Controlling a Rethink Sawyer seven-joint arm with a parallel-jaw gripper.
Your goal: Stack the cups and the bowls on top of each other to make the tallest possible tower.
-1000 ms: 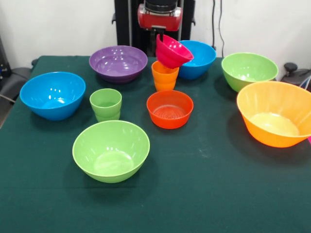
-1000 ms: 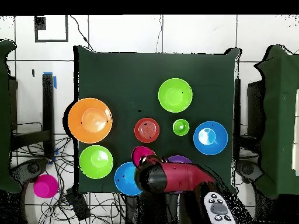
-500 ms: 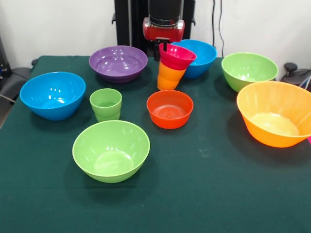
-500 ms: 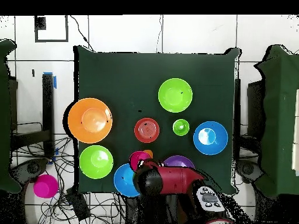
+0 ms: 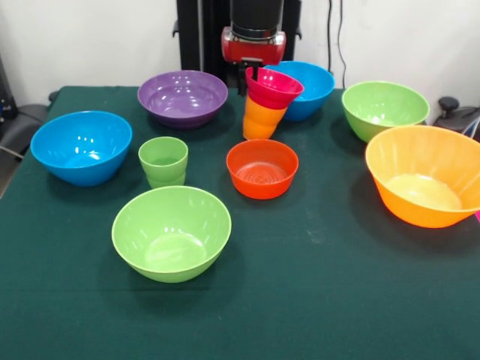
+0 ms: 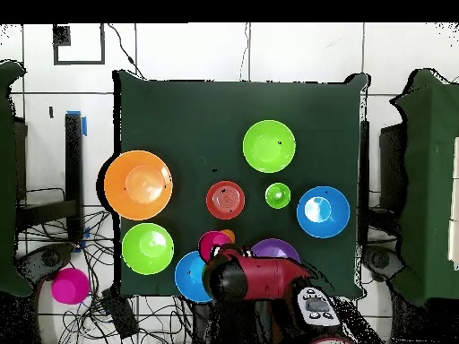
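I see the magenta bowl sitting tilted in the orange cup near the bench's far edge, beside the blue bowl. The gripper hangs at the bowl's rim, probably steadying it; I cannot tell whether it grasps. Since half a second ago, bowl and cup look unmoved, the arm barely shifted.

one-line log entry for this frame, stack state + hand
stack: magenta bowl sitting tilted in orange cup | hand: at bowl's rim, grip state unclear | green cup: unstacked | other bowls: loose on table
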